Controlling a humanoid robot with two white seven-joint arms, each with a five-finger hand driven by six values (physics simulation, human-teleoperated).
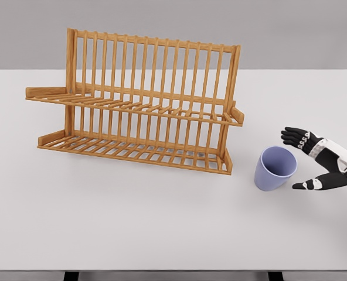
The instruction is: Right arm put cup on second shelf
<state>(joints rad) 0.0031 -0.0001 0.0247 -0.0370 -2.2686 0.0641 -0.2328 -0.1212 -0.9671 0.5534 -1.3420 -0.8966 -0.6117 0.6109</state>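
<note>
1 cup point(275, 168), 1 rack point(139, 105), 1 right hand point(315, 161)

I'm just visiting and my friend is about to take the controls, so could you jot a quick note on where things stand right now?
Right hand: open, fingers spread, just to the right of the cup, not gripping it yet.
Left hand: not in view.
Cup: lavender, standing mouth up on the white table, to the right of the wooden rack, near its lower right corner.
Rack: two slatted shelves, both without anything on them.
Done: the hand has been brought beside the cup.
Left: close the fingers on the cup, lift it, carry it left and set it on the second shelf, probably the upper one.
</note>
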